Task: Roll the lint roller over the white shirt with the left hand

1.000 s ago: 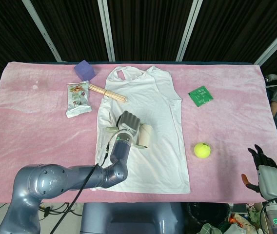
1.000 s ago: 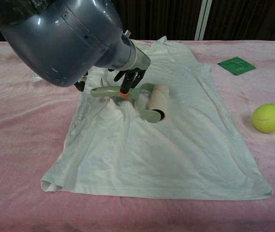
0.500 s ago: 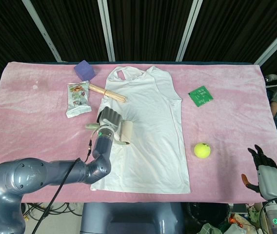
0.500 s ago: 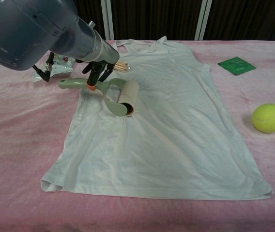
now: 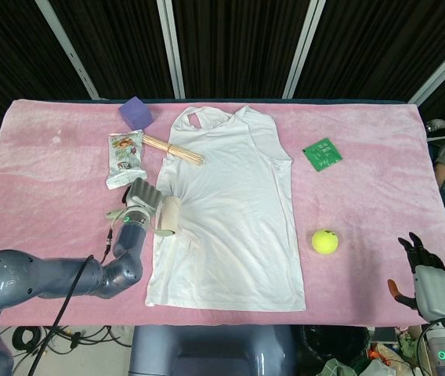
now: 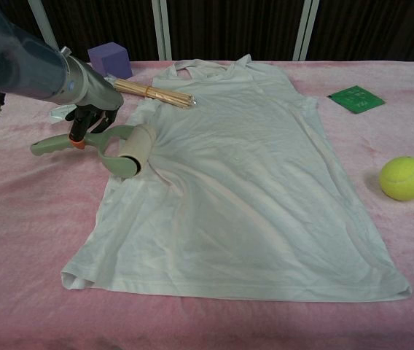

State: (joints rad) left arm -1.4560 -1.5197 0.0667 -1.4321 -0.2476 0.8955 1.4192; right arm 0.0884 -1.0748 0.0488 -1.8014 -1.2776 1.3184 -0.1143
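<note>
The white shirt lies flat on the pink cloth, collar toward the far side. My left hand grips the green handle of the lint roller. The roller's pale drum sits at the shirt's left edge, where the fabric is bunched into wrinkles. My right hand hangs off the table's near right corner, fingers apart, holding nothing; the chest view does not show it.
A yellow tennis ball sits right of the shirt. A green card lies far right. A stick bundle, a snack packet and a purple block lie left of the collar.
My left hand has dragged the lint roller leftward from the shirt's middle to its left edge, pulling the fabric into folds there. The right hand has not moved.
</note>
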